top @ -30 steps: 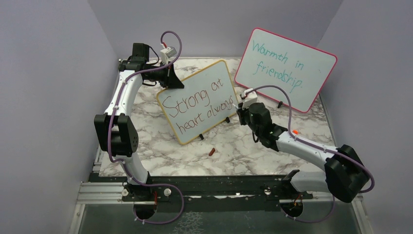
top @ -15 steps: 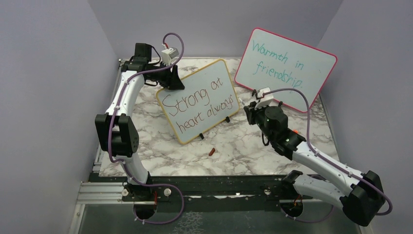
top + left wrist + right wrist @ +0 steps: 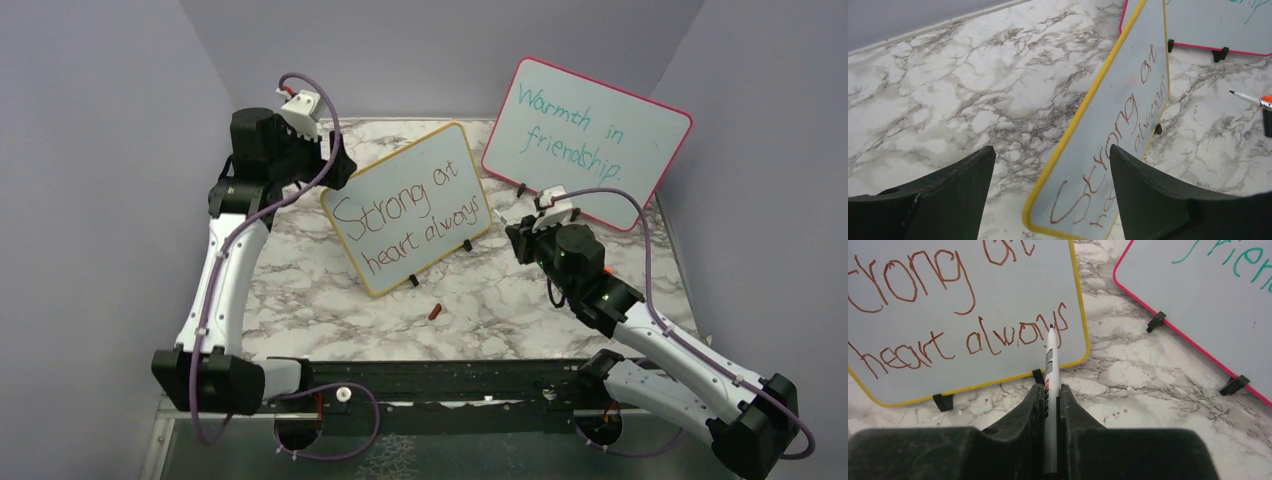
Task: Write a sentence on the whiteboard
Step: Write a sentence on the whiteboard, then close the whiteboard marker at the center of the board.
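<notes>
Left tool (image 3: pixel 1050 150) is hanging spread beside the yellow-framed whiteboard (image 3: pixel 410 210); right tool (image 3: pixel 1050 387) is pinching a white marker (image 3: pixel 1050 360), pink-framed board (image 3: pixel 585 140) standing far right.

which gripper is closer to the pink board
Right. The right gripper, shut on a marker, sits in front of the pink-framed board's lower left corner; the left gripper stands open by the yellow-framed whiteboard's upper left corner.

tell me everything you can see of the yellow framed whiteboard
The whiteboard is a white rectangle with a thin yellow frame and rounded corners, propped upright on small black feet on the marble table. Red-brown handwriting reads "Strong at heart always". Nothing grips it; the left gripper stands open beside its left edge.
</notes>
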Controlling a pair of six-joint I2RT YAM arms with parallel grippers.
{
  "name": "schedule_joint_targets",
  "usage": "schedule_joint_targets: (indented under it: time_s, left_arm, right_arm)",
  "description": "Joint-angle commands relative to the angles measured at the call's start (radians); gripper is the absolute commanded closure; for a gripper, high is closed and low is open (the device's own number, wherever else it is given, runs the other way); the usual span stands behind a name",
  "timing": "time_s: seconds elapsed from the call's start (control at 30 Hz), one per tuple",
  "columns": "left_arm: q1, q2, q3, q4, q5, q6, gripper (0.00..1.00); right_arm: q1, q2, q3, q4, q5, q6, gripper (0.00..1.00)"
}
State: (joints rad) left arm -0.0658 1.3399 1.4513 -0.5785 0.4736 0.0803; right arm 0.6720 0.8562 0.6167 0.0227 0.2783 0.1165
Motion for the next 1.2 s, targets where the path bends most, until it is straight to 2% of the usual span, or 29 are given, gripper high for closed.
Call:
schedule_joint_targets:
  time_s: [0.0,0.17,0.3,0.43,0.53,0.7,0.83,0.9,1.07,1.17]
  left_arm:
    - [-0.045,-0.168,-0.191,0.106,-0.145,-0.157,0.15]
    - [-0.185,-0.318,-0.386,0.116,-0.277,-0.258,0.14]
    - [-0.286,-0.406,-0.516,0.142,-0.306,-0.359,0.14]
    - [-0.403,-0.445,-0.594,0.173,-0.333,-0.442,0.15]
    - [-0.547,-0.439,-0.641,0.207,-0.426,-0.493,0.17]
    - [-0.780,-0.376,-0.687,0.281,-0.607,-0.541,0.18]
    - [-0.862,-0.265,-0.672,0.295,-0.662,-0.523,0.21]
    - [-0.882,-0.197,-0.661,0.302,-0.658,-0.509,0.28]
    - [-0.930,-0.017,-0.623,0.311,-0.575,-0.477,0.36]
    - [-0.934,0.066,-0.600,0.308,-0.536,-0.467,0.47]
  right_arm:
    - [-0.002,-0.010,0.012,-0.055,-0.055,0.019,0.99]
    - [-0.002,-0.003,0.023,-0.074,-0.073,0.020,0.99]
    - [-0.002,0.004,0.020,-0.065,-0.089,0.025,0.99]
    - [-0.002,0.014,0.014,-0.065,-0.102,0.024,0.99]
    - [-0.002,0.009,0.006,-0.064,-0.096,0.019,0.99]
    - [-0.002,-0.014,-0.014,-0.058,-0.071,0.019,0.99]
    - [-0.002,-0.016,-0.025,-0.053,-0.073,0.024,0.99]
    - [-0.003,-0.014,-0.029,-0.051,-0.071,0.025,0.99]
    - [-0.002,-0.015,-0.041,-0.043,-0.061,0.023,0.99]
    - [-0.003,-0.022,-0.052,-0.037,-0.051,0.023,0.99]
